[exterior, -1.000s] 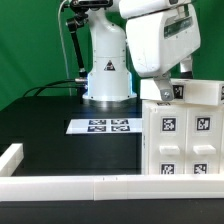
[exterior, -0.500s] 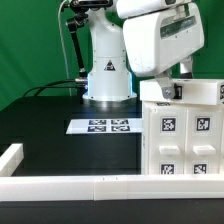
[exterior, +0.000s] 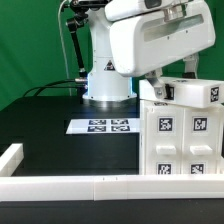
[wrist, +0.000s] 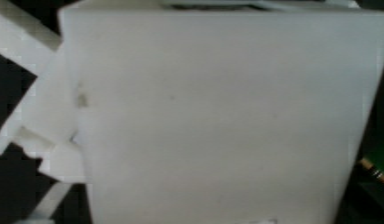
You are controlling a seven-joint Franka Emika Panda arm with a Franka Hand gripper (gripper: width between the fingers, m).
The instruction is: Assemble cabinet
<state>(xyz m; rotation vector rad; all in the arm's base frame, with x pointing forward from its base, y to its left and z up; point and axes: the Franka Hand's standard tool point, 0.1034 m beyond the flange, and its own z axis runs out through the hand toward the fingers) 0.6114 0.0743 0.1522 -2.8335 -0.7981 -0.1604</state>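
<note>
The cabinet (exterior: 180,145), a large white box with square tags on its front, stands at the exterior view's right. A white top piece (exterior: 195,93) with several tags lies on it, turned askew. My gripper (exterior: 163,88) comes down from the big white hand onto the end of this piece toward the exterior view's left and seems shut on it; the fingertips are mostly hidden. In the wrist view a blurred white surface (wrist: 215,110) of the piece fills almost the whole picture, and no fingers show.
The marker board (exterior: 100,126) lies flat on the black table in front of the arm's base (exterior: 107,75). A low white border rail (exterior: 70,185) runs along the front edge and turns up at the exterior view's left (exterior: 12,157).
The hand has turned. The top piece has turned with it and now sits askew on the cabinet.
</note>
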